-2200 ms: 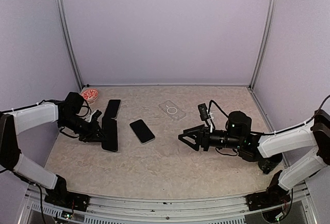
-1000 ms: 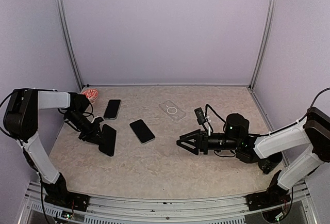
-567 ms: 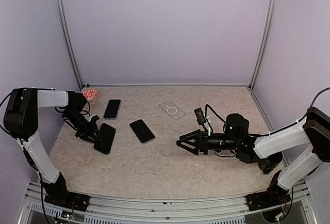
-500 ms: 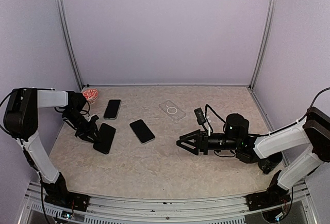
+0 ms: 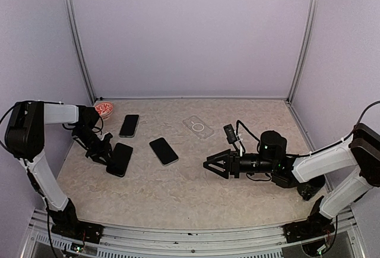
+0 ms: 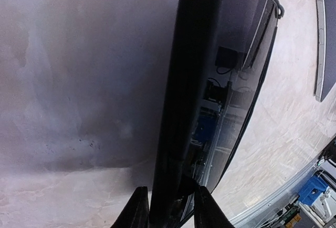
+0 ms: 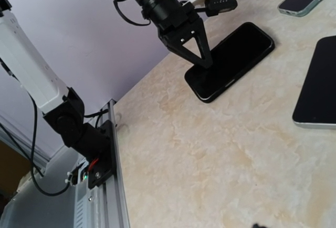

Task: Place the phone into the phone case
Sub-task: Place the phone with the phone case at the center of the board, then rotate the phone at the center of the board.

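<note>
Left gripper (image 7: 203, 62) narrow, astride black phone (image 5: 120, 159) at its 9 o'clock edge; grip cannot tell. Right gripper (image 5: 209, 164) wide. Risk: snagged finger drags phone away from clear case (image 5: 198, 126) at 2 o'clock.

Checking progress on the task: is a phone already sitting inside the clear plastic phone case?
No, the clear plastic phone case lies empty, apart from the nearest black rectangular phone.

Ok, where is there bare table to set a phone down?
Free: the near strip of table between the middle phone and front rail; also the far right corner past the clear case. Crowded: the left side, around the left gripper.
</note>
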Controlling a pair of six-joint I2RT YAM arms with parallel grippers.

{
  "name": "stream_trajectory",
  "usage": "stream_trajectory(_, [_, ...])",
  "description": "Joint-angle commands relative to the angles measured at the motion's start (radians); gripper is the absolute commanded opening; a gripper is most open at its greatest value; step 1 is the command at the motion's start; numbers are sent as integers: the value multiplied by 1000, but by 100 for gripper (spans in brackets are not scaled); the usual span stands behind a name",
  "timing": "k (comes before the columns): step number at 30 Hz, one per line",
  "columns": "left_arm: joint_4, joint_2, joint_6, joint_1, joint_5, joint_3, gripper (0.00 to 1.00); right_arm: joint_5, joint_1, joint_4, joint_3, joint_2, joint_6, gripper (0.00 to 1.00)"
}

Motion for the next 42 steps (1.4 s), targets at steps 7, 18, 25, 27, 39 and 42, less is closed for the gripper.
stream_trajectory(7, [98, 2, -26, 15, -96, -3, 32, -10, -5, 22, 0, 3, 2, 66])
stream_trajectory(18, [94, -43, -35, 15, -103, 1, 36, 6, -6, 4, 3, 0, -12, 66])
stream_trajectory(25, [117, -188, -56, -14, -75, 79, 61, 69, -5, -115, 34, -28, -63, 69])
stream_trajectory(27, [145, -240, -61, -29, -63, 82, 98, 105, -6, -168, 48, -42, -84, 72])
stream_trajectory(39, [384, -608, -106, -107, -229, -41, 99, 382, -9, -492, 177, -68, -158, 100])
stream_trajectory(42, [464, -718, -119, -107, -295, -99, 99, 469, -11, -563, 212, -78, -167, 100])
